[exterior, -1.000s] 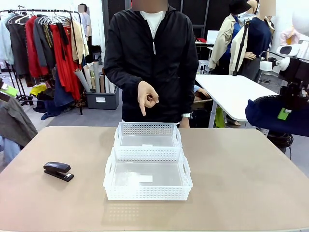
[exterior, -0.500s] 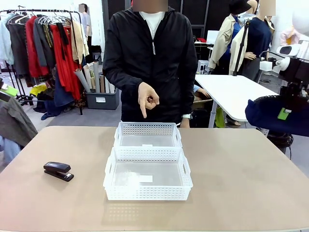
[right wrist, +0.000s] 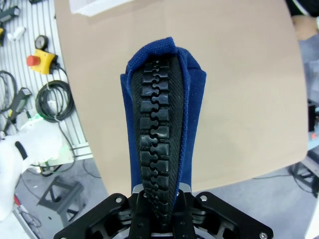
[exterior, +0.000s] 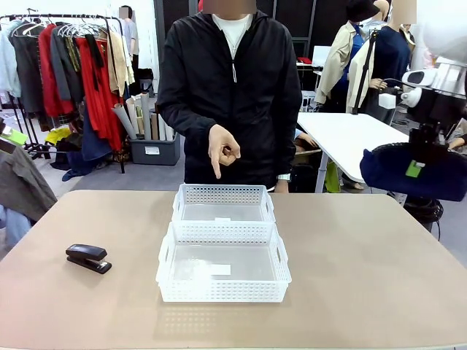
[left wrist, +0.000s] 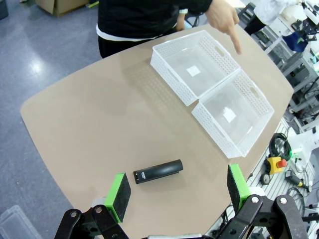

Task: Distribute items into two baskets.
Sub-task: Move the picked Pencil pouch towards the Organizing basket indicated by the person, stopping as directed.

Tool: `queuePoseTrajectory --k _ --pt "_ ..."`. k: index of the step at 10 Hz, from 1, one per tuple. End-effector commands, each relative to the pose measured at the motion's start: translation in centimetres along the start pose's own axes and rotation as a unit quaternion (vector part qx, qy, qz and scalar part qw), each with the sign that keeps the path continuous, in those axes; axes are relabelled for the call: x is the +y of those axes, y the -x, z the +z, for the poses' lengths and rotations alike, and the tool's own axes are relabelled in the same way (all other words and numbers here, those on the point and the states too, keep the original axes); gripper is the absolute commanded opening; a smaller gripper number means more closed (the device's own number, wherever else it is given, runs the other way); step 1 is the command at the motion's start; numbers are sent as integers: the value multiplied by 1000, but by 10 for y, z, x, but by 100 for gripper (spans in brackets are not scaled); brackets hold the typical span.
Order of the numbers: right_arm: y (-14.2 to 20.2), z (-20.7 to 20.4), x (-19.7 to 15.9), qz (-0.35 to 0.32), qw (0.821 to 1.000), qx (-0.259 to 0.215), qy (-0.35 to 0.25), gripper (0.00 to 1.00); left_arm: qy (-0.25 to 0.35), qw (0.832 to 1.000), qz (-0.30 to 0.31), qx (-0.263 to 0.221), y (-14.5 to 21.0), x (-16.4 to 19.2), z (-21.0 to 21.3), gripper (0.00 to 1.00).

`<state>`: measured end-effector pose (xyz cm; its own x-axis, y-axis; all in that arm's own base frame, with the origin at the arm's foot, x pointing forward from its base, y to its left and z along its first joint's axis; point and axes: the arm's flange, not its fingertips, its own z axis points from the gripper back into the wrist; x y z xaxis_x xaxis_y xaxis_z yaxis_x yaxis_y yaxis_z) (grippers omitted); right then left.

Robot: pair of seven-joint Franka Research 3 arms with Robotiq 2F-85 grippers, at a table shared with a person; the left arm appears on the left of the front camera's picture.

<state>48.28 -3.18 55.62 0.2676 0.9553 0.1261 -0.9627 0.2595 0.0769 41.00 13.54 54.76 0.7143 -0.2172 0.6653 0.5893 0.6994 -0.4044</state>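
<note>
Here, the right gripper [right wrist: 158, 196] clamped the navy pouch [exterior: 390, 171] at the front view's right edge; the left gripper [left wrist: 178, 191] stood open above the stapler [left wrist: 158, 172], lower left of the baskets [exterior: 222, 292].

Navy blue pouch [right wrist: 193, 124], black zipper [right wrist: 157, 139], black stapler [exterior: 88, 257], white lattice baskets [exterior: 222, 290]

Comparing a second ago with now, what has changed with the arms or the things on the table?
The right gripper, shut on the navy blue pouch, has carried it a little to the robot's left, toward the table, at much the same height. Nothing was taken or let go. The stapler, the near basket, the far basket and the person's pointing hand stayed put.
</note>
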Motion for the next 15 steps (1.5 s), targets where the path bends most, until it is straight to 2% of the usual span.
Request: queuePoseTrajectory --k 1,7,15 --pt "-16 11 -17 1 1000 13 14 0 -1 1000 0 -3 0 -1 -1 100" --pt "-54 5 -70 24 999 24 24 0 -1 1000 0 -3 0 -1 -1 100" --pt "-104 -4 -103 74 996 23 48 0 -1 1000 0 -3 0 -1 -1 100"
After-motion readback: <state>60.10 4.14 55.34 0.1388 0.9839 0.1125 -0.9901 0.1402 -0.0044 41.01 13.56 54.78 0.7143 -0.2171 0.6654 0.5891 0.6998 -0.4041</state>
